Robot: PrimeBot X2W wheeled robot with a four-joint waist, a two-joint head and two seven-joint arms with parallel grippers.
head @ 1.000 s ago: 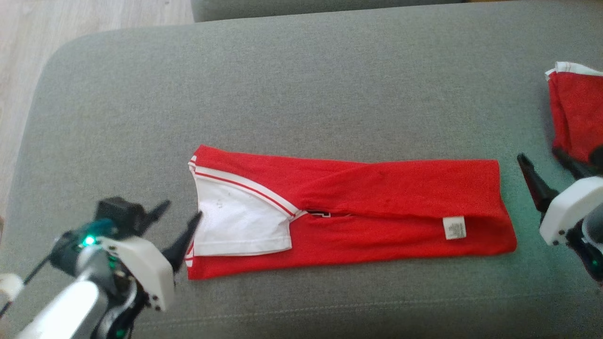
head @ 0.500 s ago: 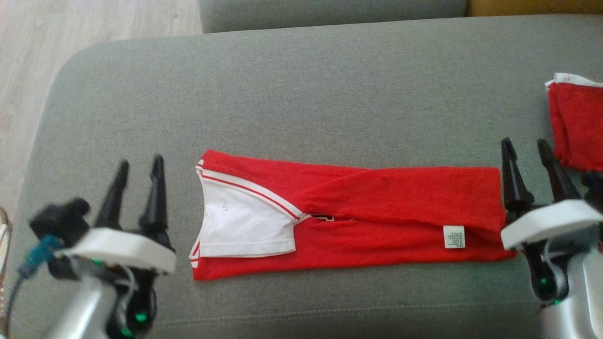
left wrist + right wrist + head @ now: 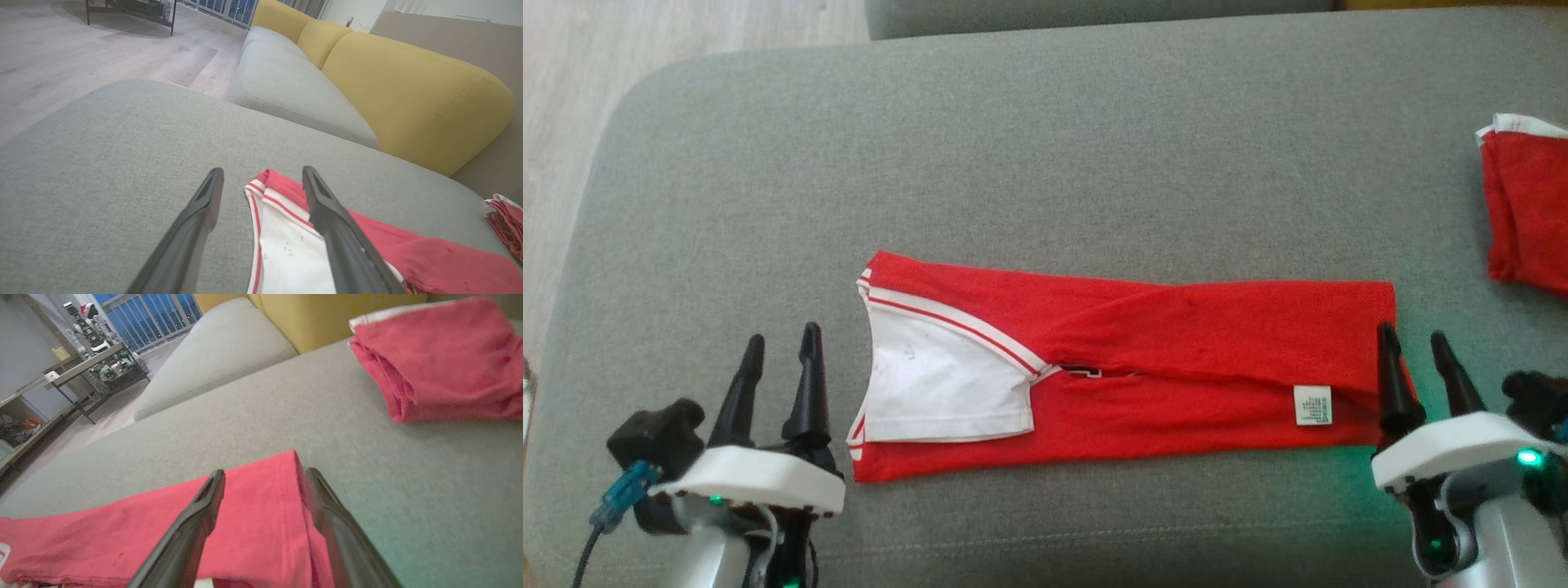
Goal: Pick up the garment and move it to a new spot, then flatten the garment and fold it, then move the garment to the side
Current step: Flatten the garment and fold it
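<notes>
Head view: the red garment [image 3: 1127, 367] lies as a long folded strip in the middle of the grey sofa seat [image 3: 1013, 147]. A clean next fold likely calls for pinching every layer at one end and carrying it level over the other. The left end effector [image 3: 783, 335] and the right end effector [image 3: 1411, 333] flank the strip, both wide open and empty.

Left wrist view: the fingers straddle the white-trimmed collar edge.

Right wrist view: the fingers straddle the hem corner, and whether they touch it is unclear. A second folded garment [image 3: 441, 363] sits well apart.
</notes>
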